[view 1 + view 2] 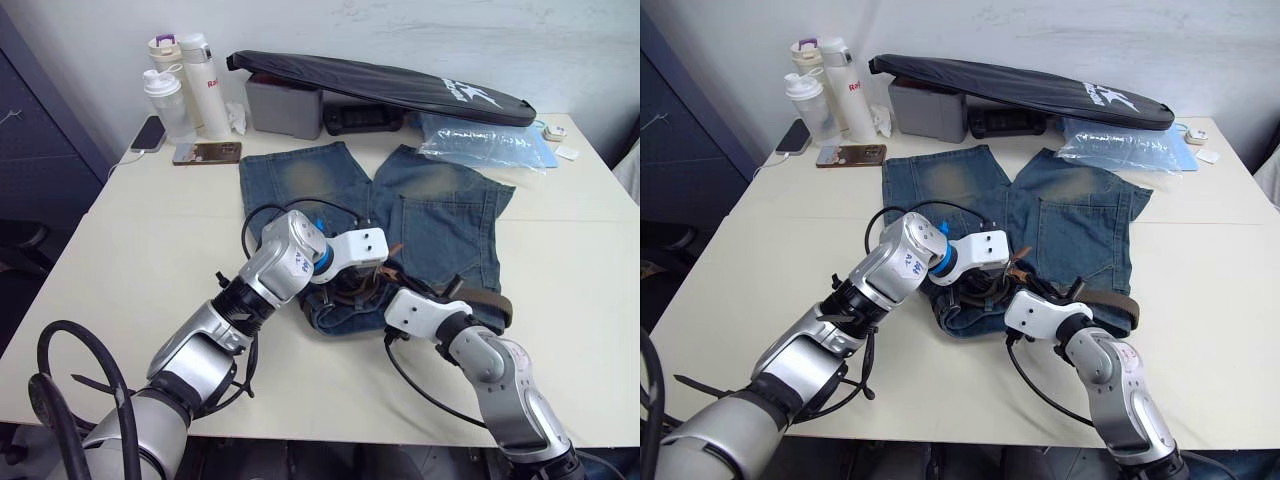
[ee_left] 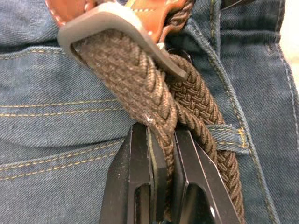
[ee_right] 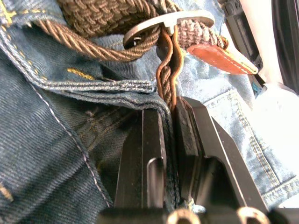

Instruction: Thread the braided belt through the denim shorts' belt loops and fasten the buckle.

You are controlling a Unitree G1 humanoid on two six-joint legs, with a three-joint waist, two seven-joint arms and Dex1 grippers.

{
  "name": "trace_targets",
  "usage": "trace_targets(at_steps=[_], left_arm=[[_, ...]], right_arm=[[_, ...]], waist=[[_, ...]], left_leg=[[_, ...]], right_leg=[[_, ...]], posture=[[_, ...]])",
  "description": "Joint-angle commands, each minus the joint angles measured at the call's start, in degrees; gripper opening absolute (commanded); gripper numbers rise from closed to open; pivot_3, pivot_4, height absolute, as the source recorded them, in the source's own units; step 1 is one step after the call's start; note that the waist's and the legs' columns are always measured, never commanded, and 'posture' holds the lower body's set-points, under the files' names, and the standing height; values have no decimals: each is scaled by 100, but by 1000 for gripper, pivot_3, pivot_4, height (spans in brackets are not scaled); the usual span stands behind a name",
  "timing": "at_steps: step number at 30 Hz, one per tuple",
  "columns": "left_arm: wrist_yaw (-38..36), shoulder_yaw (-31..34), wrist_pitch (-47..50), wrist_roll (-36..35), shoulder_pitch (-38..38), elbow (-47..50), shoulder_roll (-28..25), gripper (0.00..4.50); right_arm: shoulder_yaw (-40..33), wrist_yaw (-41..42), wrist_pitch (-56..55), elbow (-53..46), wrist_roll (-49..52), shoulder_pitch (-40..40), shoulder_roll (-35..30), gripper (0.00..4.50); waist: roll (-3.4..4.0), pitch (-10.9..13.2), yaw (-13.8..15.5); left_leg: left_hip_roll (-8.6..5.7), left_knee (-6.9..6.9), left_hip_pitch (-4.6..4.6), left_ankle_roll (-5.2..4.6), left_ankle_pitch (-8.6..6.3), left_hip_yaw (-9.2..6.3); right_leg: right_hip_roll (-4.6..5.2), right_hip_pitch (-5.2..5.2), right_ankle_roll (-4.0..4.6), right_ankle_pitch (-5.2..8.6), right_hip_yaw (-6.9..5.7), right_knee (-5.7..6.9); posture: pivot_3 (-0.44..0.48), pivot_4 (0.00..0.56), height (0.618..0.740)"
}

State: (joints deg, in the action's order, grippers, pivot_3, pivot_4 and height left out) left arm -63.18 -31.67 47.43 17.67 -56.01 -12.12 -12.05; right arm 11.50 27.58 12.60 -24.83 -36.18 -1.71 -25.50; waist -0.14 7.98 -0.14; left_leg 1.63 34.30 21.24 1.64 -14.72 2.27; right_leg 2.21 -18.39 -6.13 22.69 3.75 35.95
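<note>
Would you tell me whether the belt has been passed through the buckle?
Yes: the braided belt runs through the buckle frame. Whether the prong is engaged, I cannot tell.

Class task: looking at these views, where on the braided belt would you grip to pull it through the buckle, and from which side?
Probably the braided belt strap just past the buckle, fingers closing on its flat faces from the free-end side: the strap is flat there, and the metal frame gives poorer purchase.

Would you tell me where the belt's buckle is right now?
The buckle sits on the waistband of the denim shorts at mid-table, between the two grippers; in the left wrist view the braided belt passes through it just beyond the left gripper.
</note>
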Motion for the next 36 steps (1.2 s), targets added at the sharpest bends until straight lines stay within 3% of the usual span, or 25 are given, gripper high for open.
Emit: trace_targets(at_steps=[1,13,18,23,28,31,36], left_arm=[[41,163,-305,-320,-392,163,190,0],[362,331,-563,-589,-535,-284,449,0],[325,567,-361,-763,-583,-224,408,2111],[-103,746,188,-1118,-413,228,-169,4422],[-344,889,721,-1573,-214,655,-769,4471],[-457,1303,1309,-2061,-261,772,-1035,4471],[-595,1419,1549,-2579,-261,906,-1486,4471]], right_arm=[[303,140,-173,-265,-40,-24,-22,53],[364,199,-196,-274,-31,-31,-71,53],[274,320,-87,-317,64,7,-99,0],[83,563,205,-514,172,69,-142,0],[5,845,532,-726,245,117,-198,0],[-105,1211,885,-956,427,62,-281,0],[-142,1877,1924,-1343,934,-89,-226,0]], waist=[[0,0,1],[1,-1,-4],[1,0,-6],[2,-1,-15],[5,-3,-24],[3,-2,-18],[4,-2,-5]], left_leg=[[0,0,0,0,0,0],[1,1,-1,0,0,1],[1,3,-1,0,0,2],[4,1,-2,1,0,2],[13,-1,-9,8,-3,0],[13,2,-9,8,-4,-3],[14,6,-9,10,-5,-7]], right_leg=[[0,0,0,0,1,0],[-9,-1,0,0,22,0],[-11,-2,0,0,27,0],[-19,-3,0,0,31,0],[-42,-2,0,0,56,1],[-47,-5,0,0,67,3],[-49,-5,0,0,73,3]], posture=[[0,150,740],[0,150,740],[0,150,740],[0,150,740],[0,150,740],[0,150,740],[0,150,740]])
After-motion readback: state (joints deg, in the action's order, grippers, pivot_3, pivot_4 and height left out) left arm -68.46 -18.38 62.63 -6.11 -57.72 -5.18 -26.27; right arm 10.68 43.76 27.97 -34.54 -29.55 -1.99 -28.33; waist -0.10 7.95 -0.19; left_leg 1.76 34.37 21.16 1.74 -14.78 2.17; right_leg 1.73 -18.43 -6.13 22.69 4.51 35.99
